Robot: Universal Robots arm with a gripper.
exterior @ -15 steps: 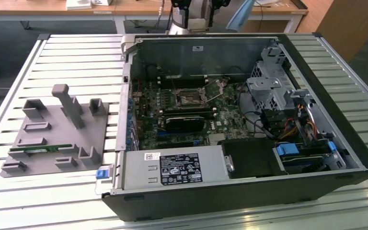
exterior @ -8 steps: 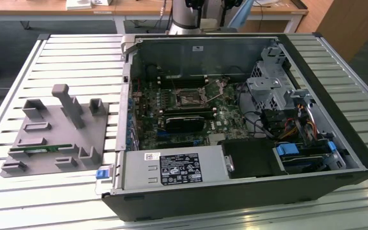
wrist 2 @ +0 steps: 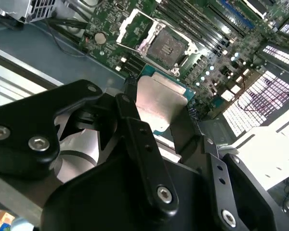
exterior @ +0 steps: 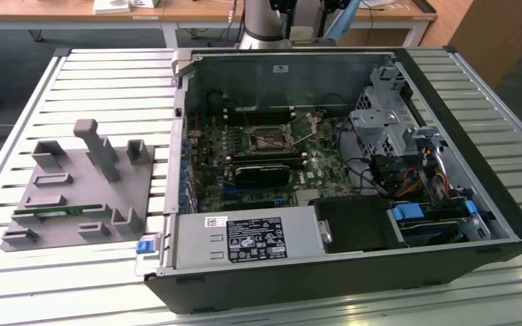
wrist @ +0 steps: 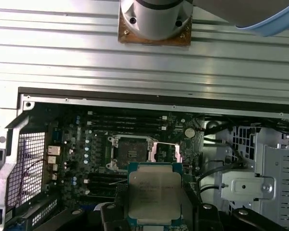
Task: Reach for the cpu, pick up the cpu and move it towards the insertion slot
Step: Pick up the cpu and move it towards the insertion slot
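1. The cpu (wrist: 155, 193) sits low in the centre of the first wrist view, silver top facing my camera, pinched at its two side edges between the black fingers (wrist: 111, 214) of the gripper (wrist: 154, 211); I read the jaws as closed down to the chip's width.
2. In the second wrist view I see the cpu (wrist 2: 159, 103) from the side, held off the board, with one finger (wrist 2: 135, 125) against its edge.
3. The insertion slot (wrist: 130, 153) lies just above the chip in the first wrist view, its silver frame flipped open beside the dark centre; the second wrist view has the insertion slot (wrist 2: 166, 45) near the top centre.
4. The exterior view alone gives me the whole open computer case (exterior: 478, 142) with the insertion slot (exterior: 268, 139) inside it, on the green motherboard (exterior: 320, 173).
5. At the exterior view's left, a grey fixture tray (exterior: 71, 204) on the slatted table (exterior: 107, 81) holds a green memory stick (exterior: 57, 210).
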